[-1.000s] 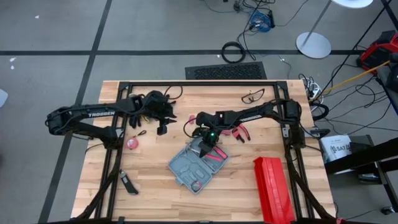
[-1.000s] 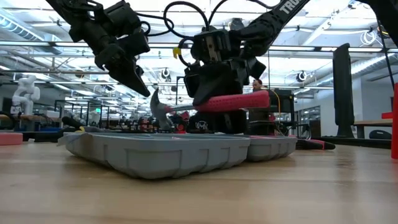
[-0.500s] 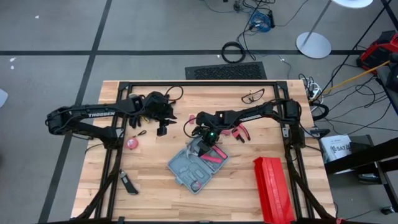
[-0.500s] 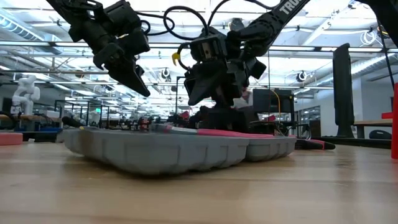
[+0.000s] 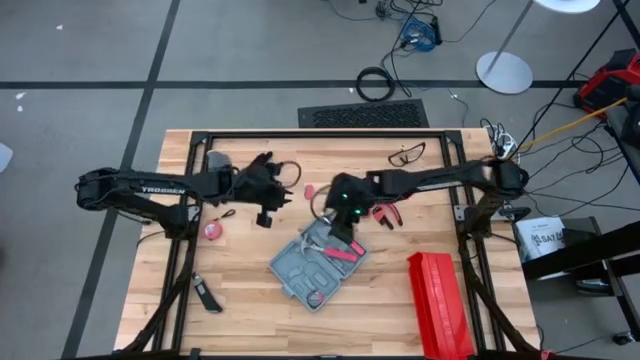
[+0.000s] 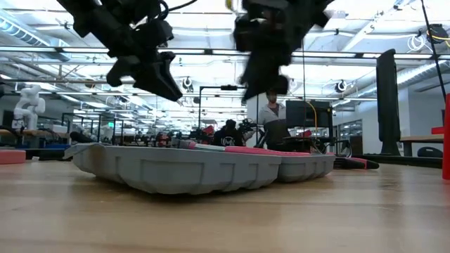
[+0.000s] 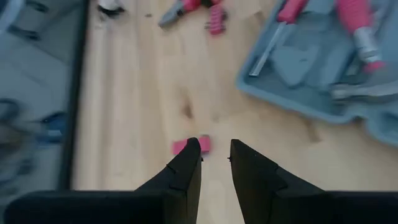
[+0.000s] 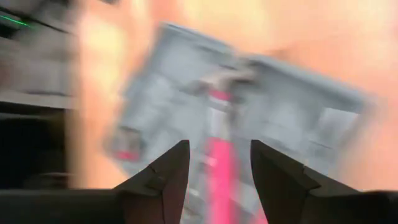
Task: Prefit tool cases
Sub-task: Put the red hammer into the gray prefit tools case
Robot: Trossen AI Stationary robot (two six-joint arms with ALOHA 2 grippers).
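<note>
A robotics lab: open hall with ceiling strip lights [image 6: 63, 49], monitors [image 6: 308, 112], floor cables [image 5: 376, 84], another robot [image 6: 25, 102].

The open tool case [image 5: 318, 267] lies mid-tabletop [image 5: 240, 300], and the pink-handled hammer [image 5: 340, 250] lies loosely across its middle. The right hand [image 5: 343, 218], fingers parted and empty, hangs just above the case's far edge; the low view shows clear air between them. The left hand [image 5: 262, 213], fingers slightly apart, hovers left of the case over bare wood. Pink pliers [image 5: 385, 212] lie right of the right hand. A red box [image 5: 437, 305] blocks the near right. A pink tape roll [image 5: 211, 230] and a dark tool [image 5: 207, 296] sit at the left; between them and the case the wood is bare.
</note>
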